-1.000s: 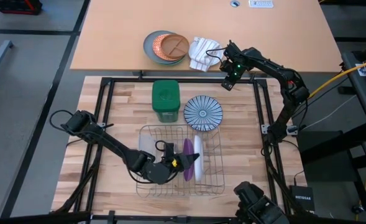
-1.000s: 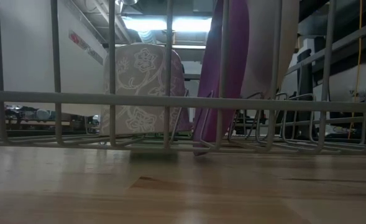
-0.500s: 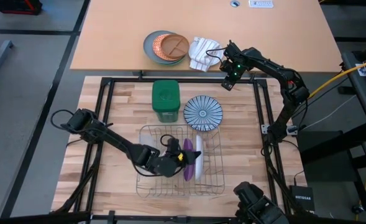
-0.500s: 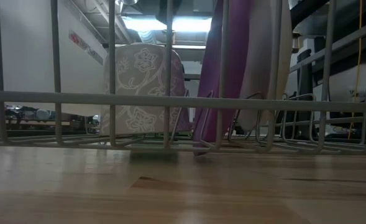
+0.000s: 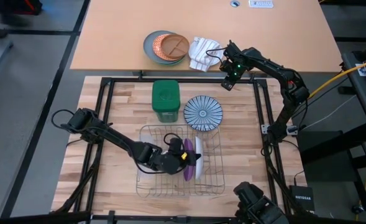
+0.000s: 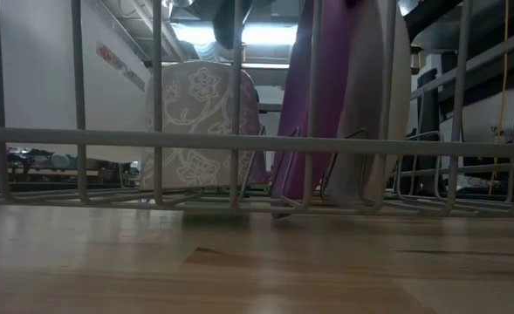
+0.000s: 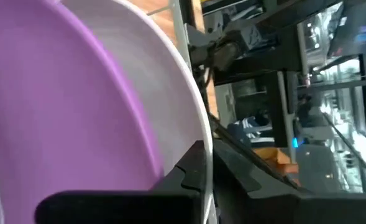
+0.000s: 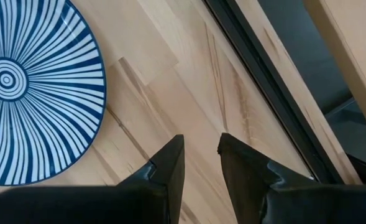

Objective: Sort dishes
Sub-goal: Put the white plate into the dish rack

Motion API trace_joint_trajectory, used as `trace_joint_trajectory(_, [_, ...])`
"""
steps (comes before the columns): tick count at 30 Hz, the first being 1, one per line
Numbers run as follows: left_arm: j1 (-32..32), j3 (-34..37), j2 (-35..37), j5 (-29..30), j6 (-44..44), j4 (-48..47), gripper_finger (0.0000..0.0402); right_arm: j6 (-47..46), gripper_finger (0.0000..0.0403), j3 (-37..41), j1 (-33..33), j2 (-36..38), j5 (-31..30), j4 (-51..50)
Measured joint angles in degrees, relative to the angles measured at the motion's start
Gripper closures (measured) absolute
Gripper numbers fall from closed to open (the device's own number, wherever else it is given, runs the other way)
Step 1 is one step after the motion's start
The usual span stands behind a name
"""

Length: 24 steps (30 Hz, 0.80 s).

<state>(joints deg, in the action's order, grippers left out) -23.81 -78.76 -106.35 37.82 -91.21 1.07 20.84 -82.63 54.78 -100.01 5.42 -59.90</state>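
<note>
Left gripper (image 5: 184, 155) inside the rack (image 5: 149, 186), jaws clamped on white plate (image 5: 197, 158), standing it upright beside purple plate (image 5: 187, 159) for drying. Striped plate (image 5: 202, 113) flat behind rack. Right gripper (image 5: 227, 83) beyond, jaws narrow, empty.

Rack (image 5: 150, 134): near middle of the table, near side of the canister.
Two plates in rack (image 5: 192, 158): on edge, side by side, in its right half.
Left gripper (image 5: 181, 157): in the rack, at those plates' left.
Canister (image 5: 165, 99): far of the rack.
Third plate (image 5: 202, 113): flat on the table, just right of the canister.
Right gripper (image 5: 227, 79): far right, beyond the third plate.
Stacked plates (image 5: 164, 48): on the far table, cloth (image 5: 201, 52) to their right.
</note>
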Motion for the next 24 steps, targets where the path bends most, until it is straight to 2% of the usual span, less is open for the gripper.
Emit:
trace_joint_trajectory(6, [-0.07,-0.11,0.03,-0.41,0.60,-0.38,0.0322,0.00,0.0297,0.00,0.00,-0.02,1.61,-0.13])
trace_joint_trajectory(10, [-0.13,-0.11,0.07,-1.33,2.34,0.42,0.0296,0.00,0.0297,0.00,-0.02,-0.02,2.56,-0.13])
trace_joint_trajectory(17, [-0.13,-0.04,0.10,-5.99,4.86,1.39,0.0288,0.00,0.0297,0.00,-0.02,-0.02,2.78,-0.22])
trace_joint_trajectory(24, [-0.20,0.00,0.10,-6.49,6.80,1.42,0.0288,0.00,0.0297,0.00,-0.02,-0.02,2.78,-0.81])
